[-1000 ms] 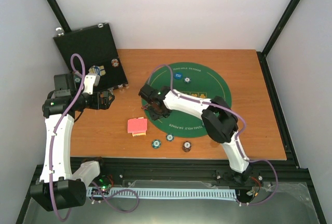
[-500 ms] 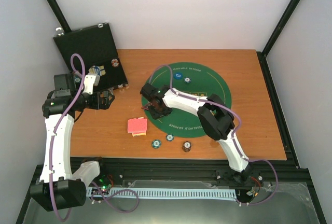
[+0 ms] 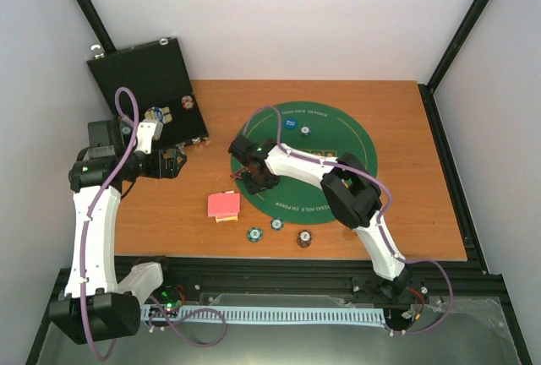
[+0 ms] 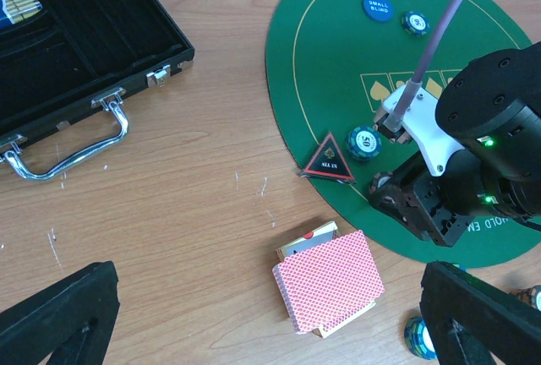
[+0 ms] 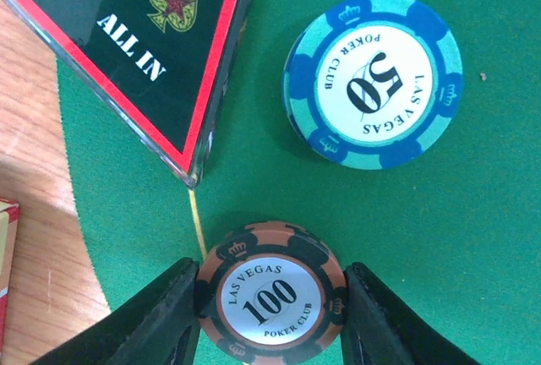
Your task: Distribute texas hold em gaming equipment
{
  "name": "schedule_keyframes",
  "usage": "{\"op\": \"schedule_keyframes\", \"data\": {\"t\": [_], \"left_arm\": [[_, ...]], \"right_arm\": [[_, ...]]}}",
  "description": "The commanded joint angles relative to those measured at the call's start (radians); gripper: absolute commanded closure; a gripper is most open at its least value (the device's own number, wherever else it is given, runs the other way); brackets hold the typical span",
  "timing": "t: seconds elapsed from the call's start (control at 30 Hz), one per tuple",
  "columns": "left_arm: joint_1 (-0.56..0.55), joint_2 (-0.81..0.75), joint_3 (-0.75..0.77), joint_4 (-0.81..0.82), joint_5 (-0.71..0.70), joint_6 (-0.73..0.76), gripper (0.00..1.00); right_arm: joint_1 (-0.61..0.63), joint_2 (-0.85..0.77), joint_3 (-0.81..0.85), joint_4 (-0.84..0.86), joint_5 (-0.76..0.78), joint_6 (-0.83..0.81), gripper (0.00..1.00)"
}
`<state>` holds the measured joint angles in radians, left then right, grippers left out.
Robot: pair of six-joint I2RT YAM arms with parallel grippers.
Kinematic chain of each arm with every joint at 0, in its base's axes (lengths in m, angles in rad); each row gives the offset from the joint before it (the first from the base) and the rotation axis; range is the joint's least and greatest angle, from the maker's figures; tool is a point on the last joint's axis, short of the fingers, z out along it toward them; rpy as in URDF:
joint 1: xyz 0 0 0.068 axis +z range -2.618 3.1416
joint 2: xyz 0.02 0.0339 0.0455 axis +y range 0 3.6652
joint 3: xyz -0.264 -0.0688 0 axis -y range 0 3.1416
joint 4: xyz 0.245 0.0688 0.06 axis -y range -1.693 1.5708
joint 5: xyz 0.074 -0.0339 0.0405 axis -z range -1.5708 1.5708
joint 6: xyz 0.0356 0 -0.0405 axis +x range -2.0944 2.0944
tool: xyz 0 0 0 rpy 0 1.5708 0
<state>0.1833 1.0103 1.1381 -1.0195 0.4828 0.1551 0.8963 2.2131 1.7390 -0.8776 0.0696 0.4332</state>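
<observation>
A round green mat (image 3: 351, 133) lies on the wooden table (image 3: 414, 204) between white walls (image 3: 296, 19). At the mat's left edge the right gripper (image 5: 270, 314) clamps a brown chip (image 5: 272, 291), near a teal chip (image 5: 372, 80). The left gripper (image 4: 270, 323) hangs wide open, empty, above the red-backed cards (image 4: 328, 280).

1. The white-and-black left arm (image 3: 91, 217) rises from its base at the near left, bends at the elbow and turns its wrist to the right.
2. Its black two-finger left gripper (image 3: 173, 165) hangs in the air, jaws spread wide and touching nothing.
3. The white-and-black right arm (image 3: 300, 166) stretches far leftward from its base, wrist pitched down.
4. The black right gripper (image 5: 270, 293) presses its jaws against both sides of a brown stripe-edged poker chip (image 5: 272, 297).
</observation>
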Motion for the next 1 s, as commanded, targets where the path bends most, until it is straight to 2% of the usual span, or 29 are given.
{"op": "schedule_keyframes", "data": {"t": [0.0, 0.17, 0.43, 0.63, 0.83, 0.97], "left_arm": [[0.007, -0.008, 0.04, -0.015, 0.007, 0.015, 0.0], [0.006, -0.009, 0.041, -0.018, 0.008, 0.015, 0.0], [0.007, -0.009, 0.038, -0.02, 0.002, 0.02, 0.0], [0.007, -0.015, 0.046, -0.026, 0.011, 0.016, 0.0], [0.006, -0.007, 0.042, -0.021, 0.02, 0.01, 0.0], [0.006, -0.006, 0.036, -0.015, 0.023, 0.004, 0.0]], "right_arm": [[-0.01, 0.011, 0.008, 0.005, -0.004, -0.001, 0.56], [-0.011, -0.022, 0.007, -0.017, 0.01, -0.004, 0.43], [-0.011, -0.161, -0.041, -0.05, 0.031, -0.001, 0.43], [-0.001, -0.413, -0.316, 0.013, 0.021, 0.072, 0.42], [0.073, -0.665, -0.61, 0.003, 0.049, 0.163, 0.39], [0.108, -0.798, -0.745, -0.006, 0.046, 0.236, 0.36]]}}
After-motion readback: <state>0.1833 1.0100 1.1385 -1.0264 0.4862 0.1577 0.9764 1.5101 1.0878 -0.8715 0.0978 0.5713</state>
